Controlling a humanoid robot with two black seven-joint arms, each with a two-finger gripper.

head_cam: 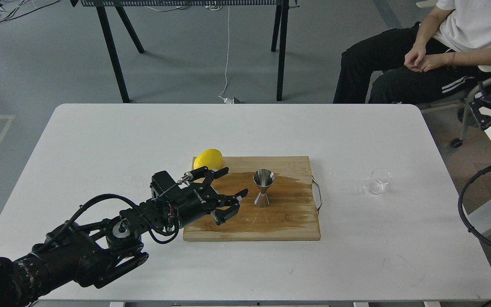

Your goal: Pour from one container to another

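The steel jigger (263,187) stands upright on the wooden cutting board (288,226), near its middle. My left gripper (236,181) is open just left of the jigger, apart from it, with nothing between its fingers. The clear glass cup (378,181) sits upright on the white table, to the right of the board and far from both grippers. My right arm shows only at the right edge, where its gripper (484,111) is small and dark.
A yellow lemon (208,159) rests on the board's back left corner, close behind my left gripper. A dark wet stain spreads over the board around the jigger. A metal handle (317,194) sticks out on the board's right side. A seated person (433,55) is beyond the table's far right corner.
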